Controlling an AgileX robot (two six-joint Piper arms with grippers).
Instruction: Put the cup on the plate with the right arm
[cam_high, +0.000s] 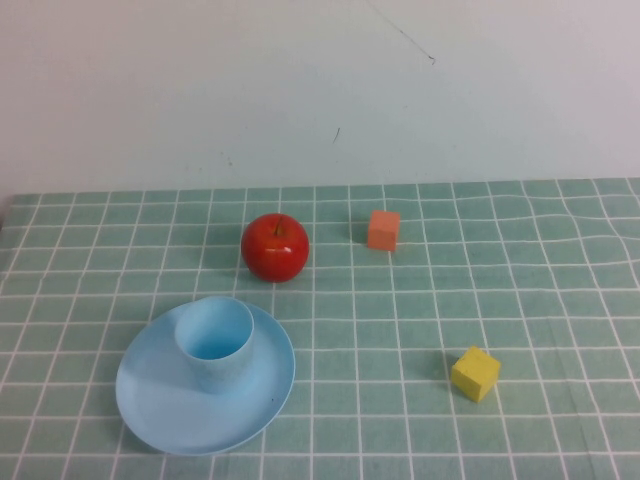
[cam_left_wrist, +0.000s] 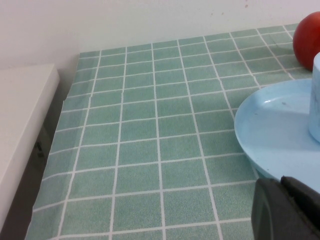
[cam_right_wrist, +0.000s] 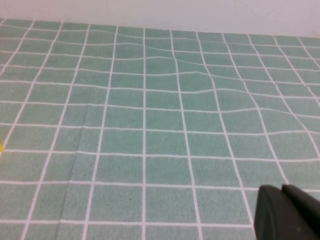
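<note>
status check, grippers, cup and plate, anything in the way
Left gripper parked by plate. Right gripper shut, over bare cloth. Cup upright on plate. Nothing in the way.

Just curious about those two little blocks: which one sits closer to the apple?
The orange block, near the wall and just right of the apple. The yellow block lies much farther off, toward the front right.
</note>
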